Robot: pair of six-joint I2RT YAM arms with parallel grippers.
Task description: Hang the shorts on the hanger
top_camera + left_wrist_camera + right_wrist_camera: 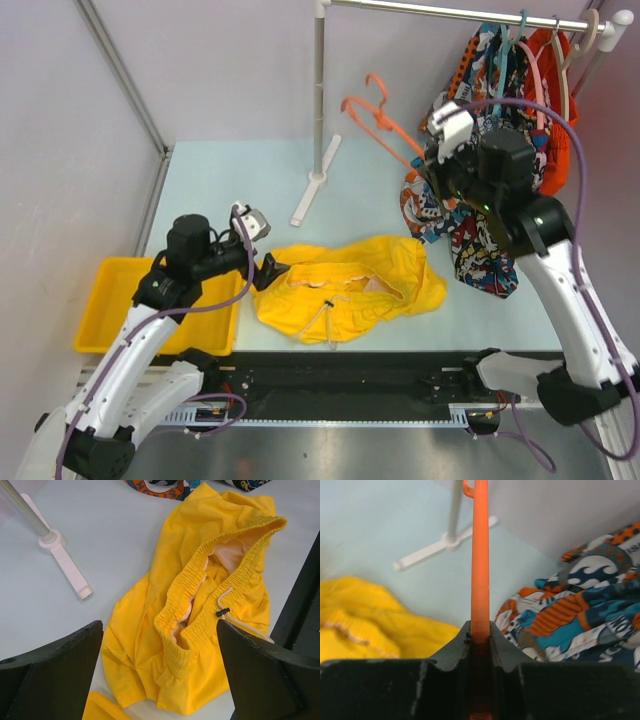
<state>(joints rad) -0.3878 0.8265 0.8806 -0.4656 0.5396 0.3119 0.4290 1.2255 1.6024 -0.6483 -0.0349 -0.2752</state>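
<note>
The yellow shorts (345, 288) lie crumpled on the table in front of the arms, waistband open and pale drawstring showing; they also fill the left wrist view (200, 610). My left gripper (268, 272) is open just left of the shorts, its fingers (55, 670) in the air well above the table. My right gripper (428, 165) is shut on the orange hanger (378, 118) and holds it in the air above the table's back right. In the right wrist view the hanger (480, 555) runs straight up from between the closed jaws.
A white clothes rack (318, 130) stands behind the shorts, its foot (67, 567) on the table. Cartoon-print shorts (480, 230), an orange-red garment and teal, pink and beige hangers hang at the right. A yellow bin (110, 300) sits at the left.
</note>
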